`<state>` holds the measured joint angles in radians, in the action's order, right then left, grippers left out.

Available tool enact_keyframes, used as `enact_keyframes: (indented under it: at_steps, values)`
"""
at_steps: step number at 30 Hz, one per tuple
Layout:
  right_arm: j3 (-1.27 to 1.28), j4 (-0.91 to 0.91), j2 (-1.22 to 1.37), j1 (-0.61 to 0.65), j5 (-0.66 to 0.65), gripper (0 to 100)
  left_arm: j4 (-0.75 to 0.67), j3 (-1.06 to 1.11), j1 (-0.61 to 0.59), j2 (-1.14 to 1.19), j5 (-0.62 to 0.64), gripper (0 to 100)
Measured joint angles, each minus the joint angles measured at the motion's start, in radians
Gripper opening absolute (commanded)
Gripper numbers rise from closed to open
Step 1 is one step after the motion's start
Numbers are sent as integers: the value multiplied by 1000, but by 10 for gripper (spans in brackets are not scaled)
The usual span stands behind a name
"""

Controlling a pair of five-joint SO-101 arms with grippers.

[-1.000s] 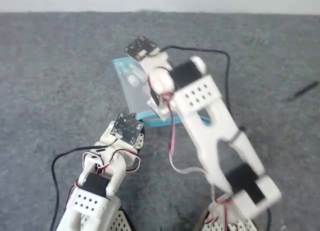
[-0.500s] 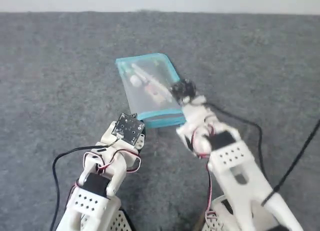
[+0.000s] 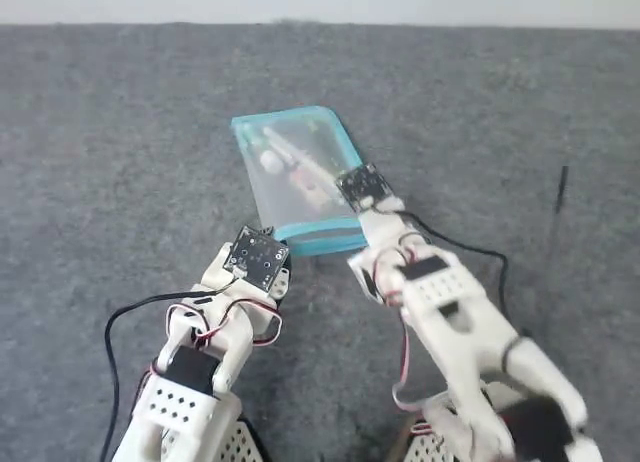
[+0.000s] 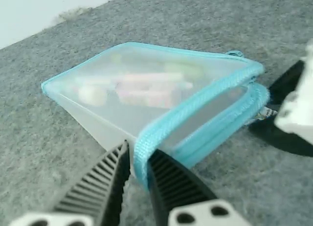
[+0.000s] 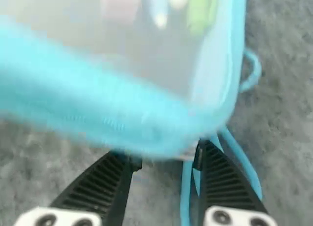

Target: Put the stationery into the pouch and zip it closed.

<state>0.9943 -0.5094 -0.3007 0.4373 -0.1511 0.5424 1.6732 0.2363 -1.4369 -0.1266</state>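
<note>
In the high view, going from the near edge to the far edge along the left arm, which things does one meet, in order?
The left arm → pouch with stationery inside → bare grey table → pale strip at the far edge.

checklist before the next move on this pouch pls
1. Stationery inside the pouch: ok, coloured pieces show through the clear wall.
2. Left jaws holding the pouch: ok, they are closed on its blue edge at the near corner.
3. Right jaws gripping something: not ok, they stand open on either side of the pouch's other near corner.
4. Blue cord within the right jaws' reach: ok, it lies between them.
5. Zip closed: cannot tell; the left wrist view shows two blue bands parted along the near edge.
</note>
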Motion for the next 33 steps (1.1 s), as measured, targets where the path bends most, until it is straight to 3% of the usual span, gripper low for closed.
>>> enact_keyframes:
  at_steps: [8, 16, 24, 33]
  values:
    - [-282, 8, 328, -9, 11, 166, 0, 2, -2, 0, 8, 12]
    - [-364, 6, 404, -44, 6, 169, 0, 3, -3, 0, 9, 12]
    - [-373, -83, 371, -74, -233, 169, 0, 3, -2, 0, 9, 12]
    - [-382, -103, 316, -106, -295, 169, 0, 3, 2, 0, 9, 12]
